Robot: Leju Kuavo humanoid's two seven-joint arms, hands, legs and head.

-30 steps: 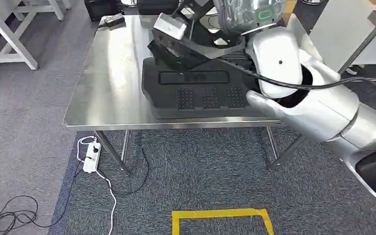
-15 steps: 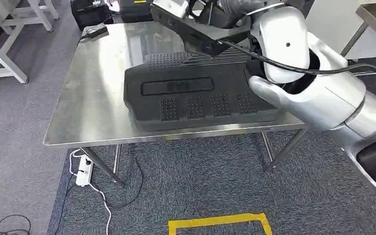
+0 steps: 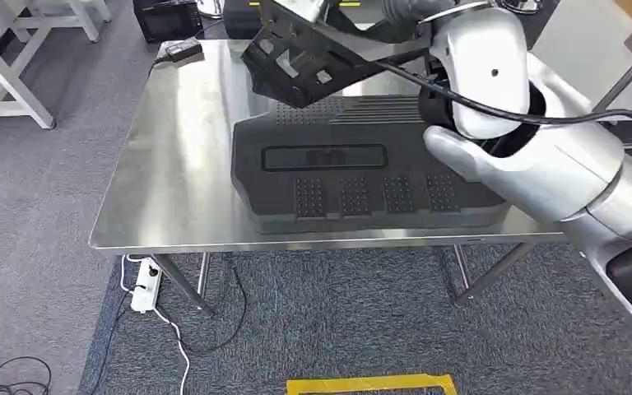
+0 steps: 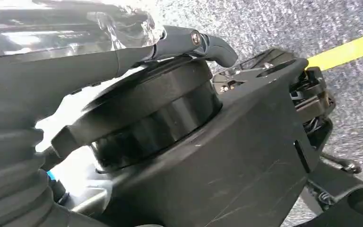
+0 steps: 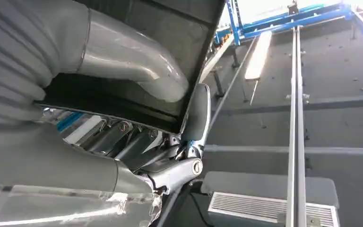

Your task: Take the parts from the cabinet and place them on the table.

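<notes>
Grey carpet [image 3: 41, 206] runs along my left, with a white table leg [image 3: 12, 86] at the far corner, a power strip [image 3: 146, 286] and its loose cables on the floor by the steel table [image 3: 173, 164]. A small black adapter [image 3: 183, 51] lies on the table's far left corner. The tabletop is bare, shiny metal on its left half; a large black moulded panel [image 3: 354, 177] lies flat on the right half, reaching close to the near edge. Above the panel's far side I hold a smaller black part [image 3: 313, 53] tilted in the air, clear of the table. My right hand [image 5: 132, 118] grips it: thumb [image 5: 137, 66] pressed on one face, darker fingers [image 5: 194, 118] wrapped round its edge (the wrist camera looks up at ceiling rails and a strip light). My right arm [image 3: 535, 156] crosses the panel's right end. My left hand [image 4: 189, 42] hangs near the floor beside dark body parts; I cannot tell how its fingers lie. Yellow tape [image 3: 370, 384] marks the carpet in front of the table.
</notes>
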